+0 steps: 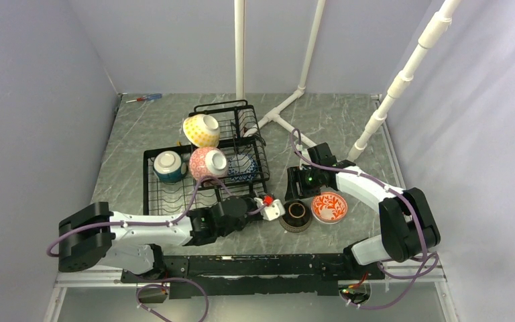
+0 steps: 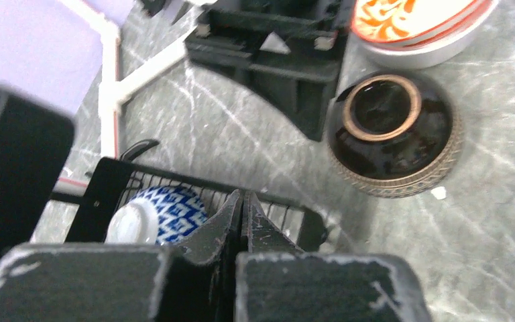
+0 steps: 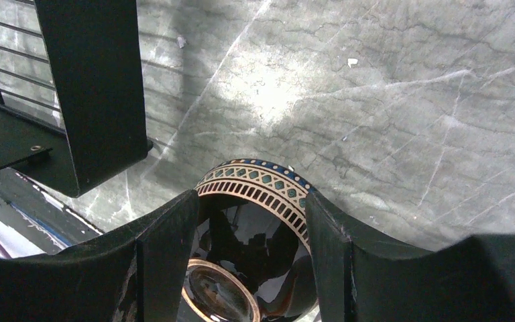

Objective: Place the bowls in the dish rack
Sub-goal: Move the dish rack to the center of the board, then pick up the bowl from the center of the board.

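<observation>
Now, left gripper (image 2: 242, 201): fingers pressed flat together, holding nothing; lower centre of the top view, just left of the loose bowls.
Dark brown bowl (image 1: 296, 216): upside down on the table (image 1: 349, 127), foot ring uppermost, banded pattern around the rim; lower centre of the top view, outside the rack.
Red-orange bowl (image 1: 329, 206): upright, just right of the dark brown bowl, also outside the rack.
Right gripper (image 3: 249, 200): jaws spread wide, with the dark brown bowl showing between them in the wrist view; contact cannot be told.
Handling, judged: glazed ceramic, so rigid, moderately heavy for its size, slick under the pads, and liable to chip if dropped.
Grasp site, judged: the raised foot ring, or across the wall just above the rim band; a wide span is needed for the latter.
Dish rack (image 1: 149, 194): black wire, centre left of the top view.
Rack contents: teal bowl (image 1: 169, 166), pink-red bowl (image 1: 208, 163), blue-white bowl (image 1: 240, 164), and yellow dotted bowl (image 1: 201, 130) on the rear tier.
Far items: screwdriver (image 1: 144, 98) upper left; white pipes (image 1: 278, 114) upper centre.
Writing, brands: none legible.
</observation>
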